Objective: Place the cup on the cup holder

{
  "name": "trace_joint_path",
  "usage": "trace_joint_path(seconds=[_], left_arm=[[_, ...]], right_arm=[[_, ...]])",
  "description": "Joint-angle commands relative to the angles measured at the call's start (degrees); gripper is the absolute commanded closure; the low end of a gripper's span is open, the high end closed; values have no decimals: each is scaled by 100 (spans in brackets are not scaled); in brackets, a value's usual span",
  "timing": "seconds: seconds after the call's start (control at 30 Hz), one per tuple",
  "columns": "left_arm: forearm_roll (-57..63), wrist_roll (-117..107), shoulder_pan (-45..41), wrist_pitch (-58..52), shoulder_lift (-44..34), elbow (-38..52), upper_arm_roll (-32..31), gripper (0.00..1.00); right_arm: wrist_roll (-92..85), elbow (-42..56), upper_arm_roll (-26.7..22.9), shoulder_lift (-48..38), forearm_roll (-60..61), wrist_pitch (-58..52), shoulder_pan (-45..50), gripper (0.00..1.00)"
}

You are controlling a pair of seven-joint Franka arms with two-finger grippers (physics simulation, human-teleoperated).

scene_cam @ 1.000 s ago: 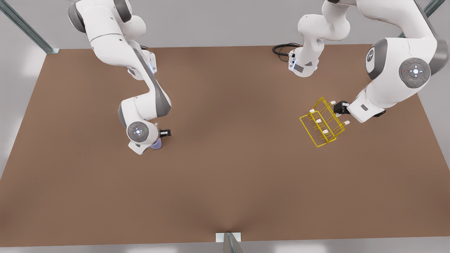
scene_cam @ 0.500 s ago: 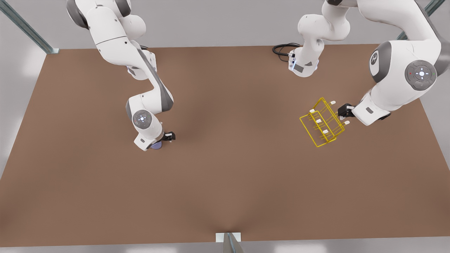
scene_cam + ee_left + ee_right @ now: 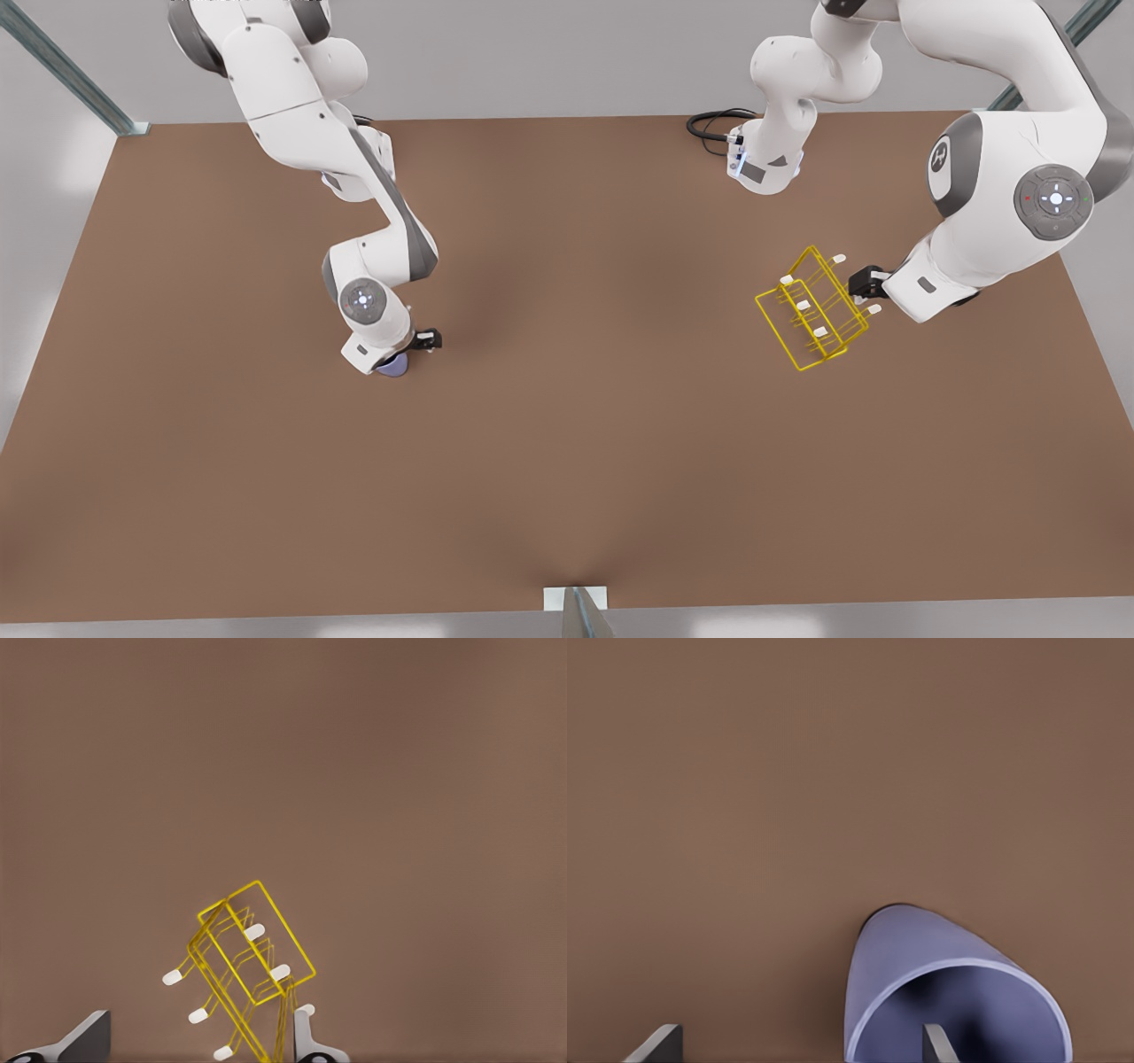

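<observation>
Fingers spread: right gripper [image 3: 802, 1041] straddling smooth tapered cup [image 3: 948, 988] wall; left gripper [image 3: 199, 1036] around wire cup holder [image 3: 248, 970].

Cup [image 3: 921, 957]: plain lavender-blue, tapered, no handle, wider at the rim; open mouth shown in the right wrist view; on the brown surface [image 3: 567, 443] at the front view's left.

Cup holder [image 3: 811, 310]: bright yellow wire rack, white-tipped pegs; on the surface at the front view's right, well apart from the cup.
</observation>
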Motion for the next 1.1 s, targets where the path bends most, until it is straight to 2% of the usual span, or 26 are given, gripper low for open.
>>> trace_joint_path(seconds=[0.0,0.2,0.23,0.27,0.3,0.47,0.53,0.57,0.7,0.87,0.93,1.0,1.07], left_arm=[[2,20,0,-11,-3,3,2,0],[2,11,0,-20,32,3,2,0],[2,11,0,-20,41,3,2,0],[2,20,0,-20,41,3,2,0],[2,20,0,-20,41,3,2,0],[2,29,0,-20,67,3,2,0],[2,29,0,-20,76,3,2,0],[2,29,0,-20,76,3,2,0],[2,37,9,-11,111,3,2,0],[11,37,0,-20,111,11,2,0],[11,222,0,-275,84,38,29,0],[-7,301,0,-345,76,55,116,0],[-138,310,-18,-529,76,363,108,0]], right_arm=[[80,8,-2,99,9,9,-16,0],[89,43,-2,284,0,1,-25,0],[36,61,-2,284,0,-17,-25,9],[19,61,-2,284,0,-26,-42,29],[-17,61,-10,284,0,-43,-77,35],[-280,70,-98,292,0,-114,-271,49],[-210,166,-98,292,0,-219,-253,61],[-192,193,-98,292,0,-298,-245,61],[-227,386,-90,310,0,-659,-227,79],[-245,465,-81,310,0,-798,-227,79],[-315,1229,-11,319,26,-1564,-174,79],[-263,1721,34,327,456,-1467,194,79],[-193,2258,-1,512,1484,-1196,826,79]])
